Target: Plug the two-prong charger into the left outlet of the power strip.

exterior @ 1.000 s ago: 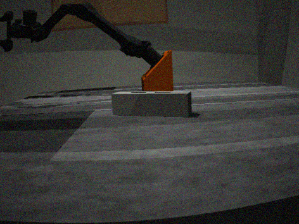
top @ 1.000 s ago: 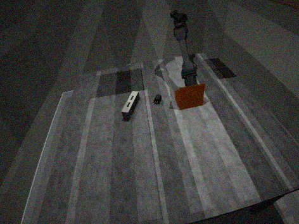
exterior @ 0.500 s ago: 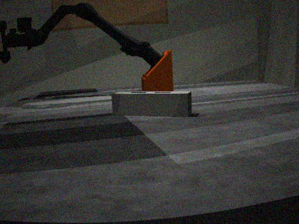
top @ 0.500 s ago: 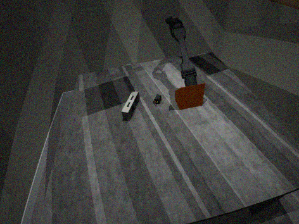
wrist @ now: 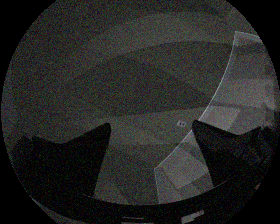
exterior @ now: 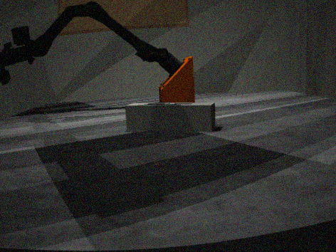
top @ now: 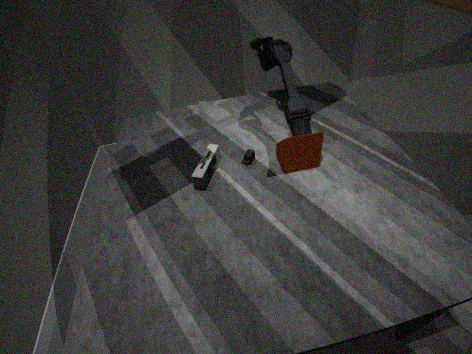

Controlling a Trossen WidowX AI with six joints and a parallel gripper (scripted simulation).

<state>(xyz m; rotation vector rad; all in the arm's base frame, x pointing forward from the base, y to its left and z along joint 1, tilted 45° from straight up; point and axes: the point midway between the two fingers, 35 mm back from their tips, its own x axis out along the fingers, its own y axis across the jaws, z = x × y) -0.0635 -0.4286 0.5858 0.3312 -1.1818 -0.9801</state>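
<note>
Reaching out beyond the tabletop (top: 280, 256) (exterior: 228, 196) (wrist: 176, 167), black arm (top: 288, 78) (exterior: 117, 25) on an orange base (top: 301, 153) (exterior: 179, 86), end effector (wrist: 153, 126) open with nothing between its fingers, small dark charger (top: 248, 157) between the orange base and the white-topped power strip (top: 205, 166) (exterior: 169, 117), unplugged and apart from both.

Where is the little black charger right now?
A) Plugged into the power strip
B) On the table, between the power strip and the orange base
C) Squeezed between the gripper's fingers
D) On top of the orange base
B: the top view shows the charger on the table, in the gap between the power strip and the orange base, touching neither.
</note>
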